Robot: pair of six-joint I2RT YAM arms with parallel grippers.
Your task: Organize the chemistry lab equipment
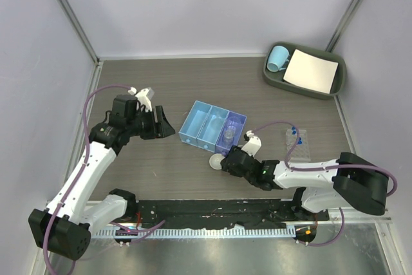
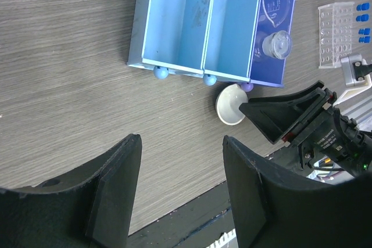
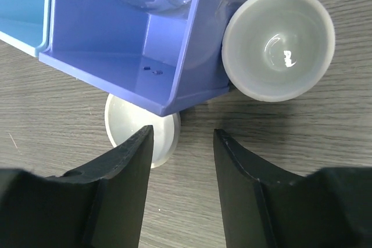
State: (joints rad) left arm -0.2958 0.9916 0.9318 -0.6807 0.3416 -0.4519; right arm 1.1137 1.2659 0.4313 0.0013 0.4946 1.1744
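A blue three-part organizer tray [image 1: 201,120] sits mid-table, with a clear beaker [image 1: 228,135] [image 2: 276,45] in its purple end compartment. My right gripper [image 1: 222,161] [image 3: 183,132] is open just in front of that compartment's corner, with the edge of a flat white dish between its fingers. The flat white dish [image 3: 125,126] lies partly under the corner beside the left finger. A bowl-shaped white dish [image 3: 279,42] rests against the tray's side. The clear tube rack [image 1: 297,144] [image 2: 336,33] holds blue-capped tubes [image 2: 362,18]. My left gripper [image 1: 164,127] [image 2: 181,139] is open and empty, left of the tray.
A dark green bin [image 1: 336,86] at the back right holds a light-blue mug [image 1: 278,58] and a white paper sheet [image 1: 311,71]. The black rail of the table's near edge [image 2: 192,219] runs well in front of the left fingers. Grey walls close in both sides.
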